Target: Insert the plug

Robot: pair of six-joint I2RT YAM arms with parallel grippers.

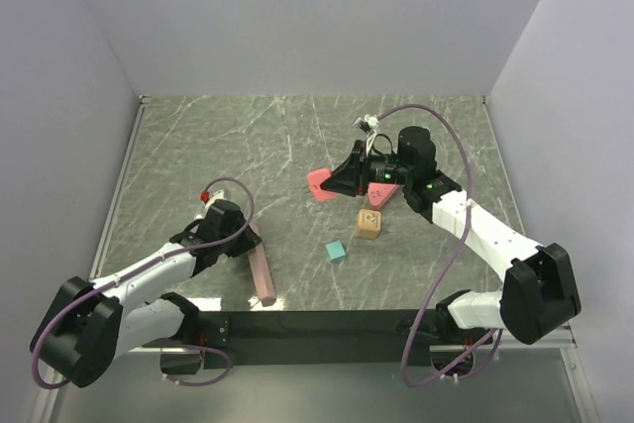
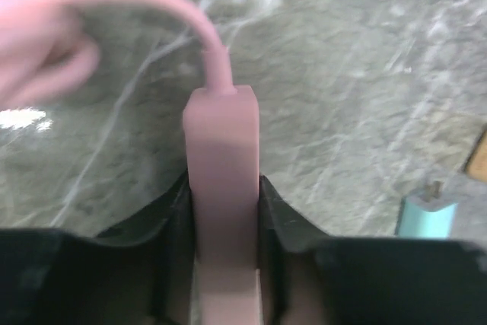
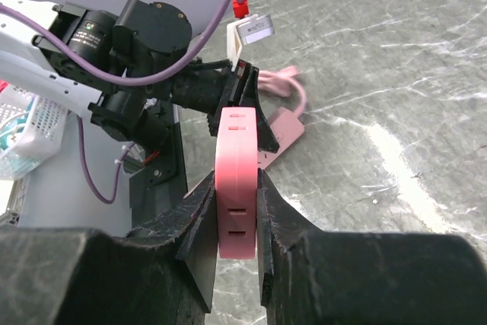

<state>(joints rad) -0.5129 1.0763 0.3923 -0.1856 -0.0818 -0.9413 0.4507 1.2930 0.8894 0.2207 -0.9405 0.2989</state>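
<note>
Over the table (image 1: 248, 146), left fingers (image 2: 169, 222) clamp a pink bar (image 2: 224, 157), right fingers (image 3: 275, 226) a slotted block (image 3: 236, 180).

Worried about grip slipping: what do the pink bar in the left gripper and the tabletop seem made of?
The pink bar: likely moulded plastic, matte; even colour, softly rounded edges. The tabletop: dark stone or stone-print laminate, cannot tell which; white veins, glossy glare patches.
</note>
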